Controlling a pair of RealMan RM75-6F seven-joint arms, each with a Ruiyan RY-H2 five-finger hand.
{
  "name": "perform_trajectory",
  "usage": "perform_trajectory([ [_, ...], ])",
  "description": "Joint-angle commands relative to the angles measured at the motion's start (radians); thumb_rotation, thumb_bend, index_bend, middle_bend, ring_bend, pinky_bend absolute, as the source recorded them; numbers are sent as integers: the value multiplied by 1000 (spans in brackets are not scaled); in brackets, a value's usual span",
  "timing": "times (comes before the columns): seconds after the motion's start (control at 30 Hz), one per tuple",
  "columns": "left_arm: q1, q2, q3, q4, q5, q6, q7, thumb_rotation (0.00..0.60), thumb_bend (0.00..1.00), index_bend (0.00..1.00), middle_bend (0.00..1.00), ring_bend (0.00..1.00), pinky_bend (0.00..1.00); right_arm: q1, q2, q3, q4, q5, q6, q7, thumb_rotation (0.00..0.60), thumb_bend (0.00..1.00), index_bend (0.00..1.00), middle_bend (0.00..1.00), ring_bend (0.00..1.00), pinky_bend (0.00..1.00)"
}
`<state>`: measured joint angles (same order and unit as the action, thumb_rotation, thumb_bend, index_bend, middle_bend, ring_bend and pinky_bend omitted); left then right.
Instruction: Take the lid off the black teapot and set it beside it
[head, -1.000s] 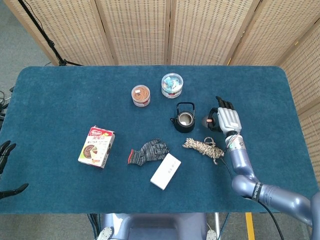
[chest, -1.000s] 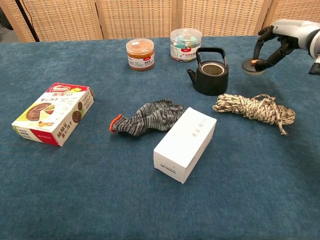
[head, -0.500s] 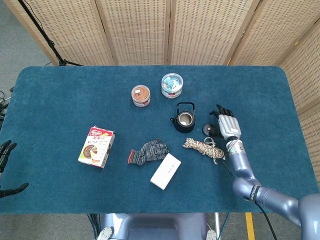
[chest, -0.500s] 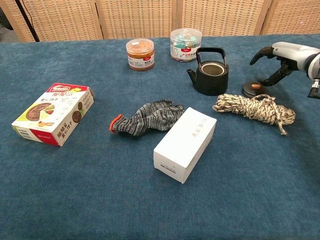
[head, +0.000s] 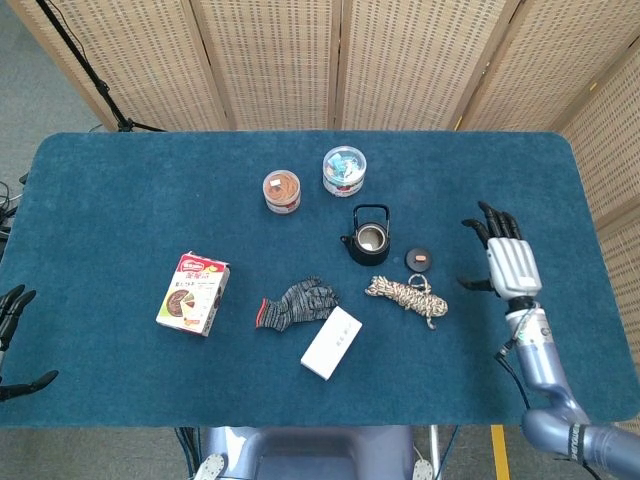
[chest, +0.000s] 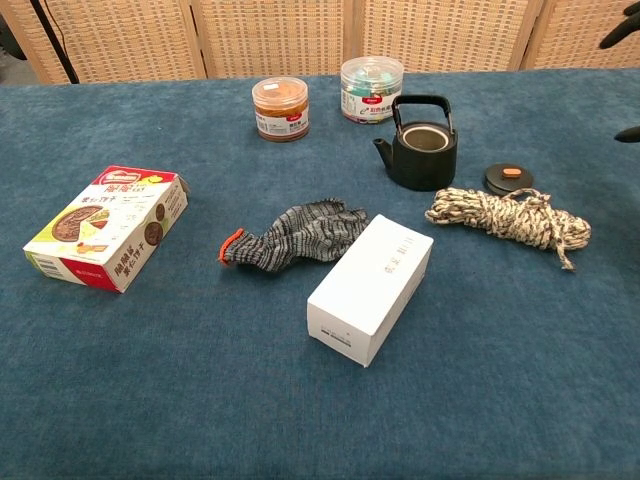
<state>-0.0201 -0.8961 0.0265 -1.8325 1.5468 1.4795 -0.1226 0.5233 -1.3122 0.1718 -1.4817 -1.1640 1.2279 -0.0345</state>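
Note:
The black teapot (head: 368, 238) (chest: 424, 151) stands upright mid-table with its top uncovered and its handle up. Its black lid (head: 418, 260) (chest: 508, 178), with an orange knob, lies flat on the cloth just right of the pot, next to the rope. My right hand (head: 507, 260) hovers well to the right of the lid, fingers spread and holding nothing; in the chest view only dark fingertips (chest: 622, 25) show at the right edge. My left hand (head: 12, 310) sits at the far left edge of the head view, fingers apart, empty.
A coiled rope (head: 407, 295) (chest: 505, 215) lies in front of the lid. A grey glove (head: 296, 302), a white box (head: 332, 342) and a snack box (head: 194, 292) sit nearer the front. Two round jars (head: 282, 190) (head: 344, 170) stand behind the teapot.
My right hand lowered the lid onto the cloth beside the teapot, let it go, and drew away to the right with its fingers spread.

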Motion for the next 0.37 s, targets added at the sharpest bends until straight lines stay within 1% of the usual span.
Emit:
perform_trajectory([
  [0.03, 3, -8, 1, 4, 4, 6, 10, 600, 0, 0, 0, 0, 0, -94, 57, -75, -12, -129, 105, 69, 600, 0, 148, 0, 0, 0],
  [0.1, 6, -16, 1, 7, 5, 14, 20, 600, 0, 0, 0, 0, 0, -144, 69, -113, 16, -197, 178, 70, 600, 0, 127, 0, 0, 0],
  [0.2, 12, -24, 0, 11, 7, 27, 32, 600, 0, 0, 0, 0, 0, -204, 62, -152, 66, -257, 261, 53, 600, 0, 93, 0, 0, 0],
  [0.37, 24, -34, -3, 22, 11, 54, 43, 600, 0, 0, 0, 0, 0, -283, 55, -185, 102, -294, 334, 90, 600, 0, 68, 0, 0, 0],
])
